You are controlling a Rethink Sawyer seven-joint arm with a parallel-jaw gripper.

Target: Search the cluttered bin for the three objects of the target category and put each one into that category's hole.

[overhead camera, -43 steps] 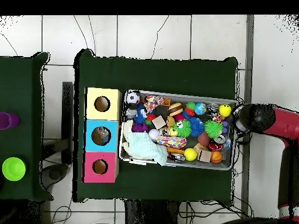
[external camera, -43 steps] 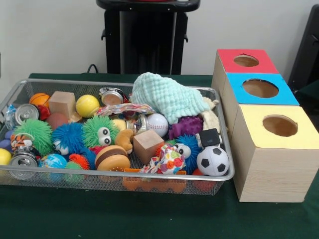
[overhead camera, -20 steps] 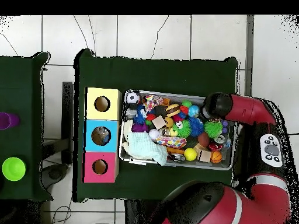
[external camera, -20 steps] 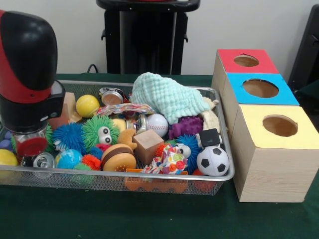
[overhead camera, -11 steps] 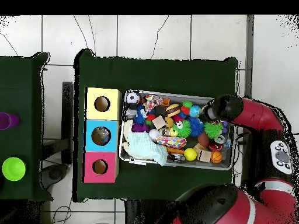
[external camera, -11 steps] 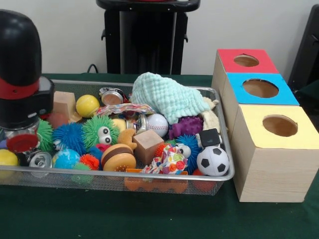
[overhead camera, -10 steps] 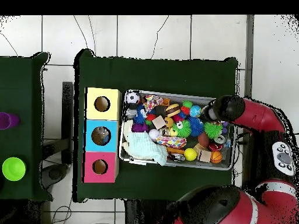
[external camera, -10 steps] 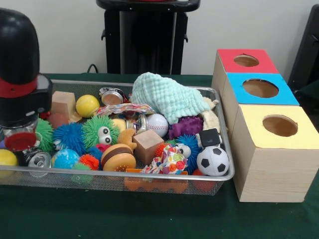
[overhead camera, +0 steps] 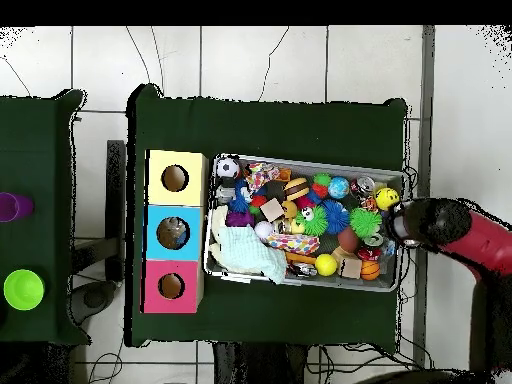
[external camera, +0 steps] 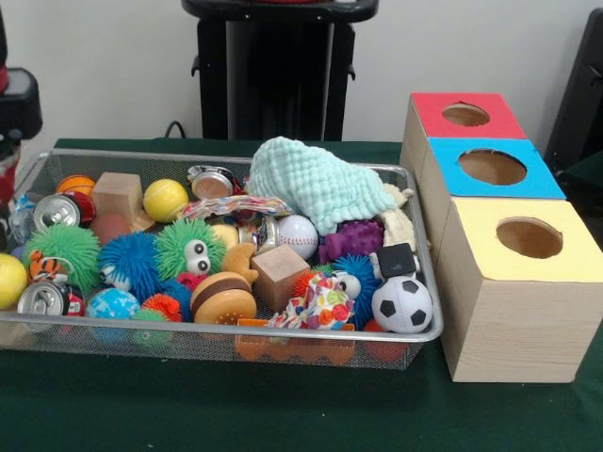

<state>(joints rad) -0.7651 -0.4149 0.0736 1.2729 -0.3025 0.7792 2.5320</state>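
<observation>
A wire bin holds a heap of toys. In it lie silver cans, a soccer ball, a baseball, a yellow ball, wooden blocks and spiky rubber balls. Beside the bin stand three boxes with round holes: red, blue and yellow. My gripper hangs just outside the bin's end farthest from the boxes, seen at the left edge in the front view. Nothing can be made out in it.
A mint cloth covers the bin's back corner near the boxes. The red arm reaches off beyond the bin's end. On a second dark table in the overhead view stand a purple cup and a green cup.
The arm has drawn back from over the bin's end corner to just outside the rim. The green spiky ball and the cans it hid now show again.
</observation>
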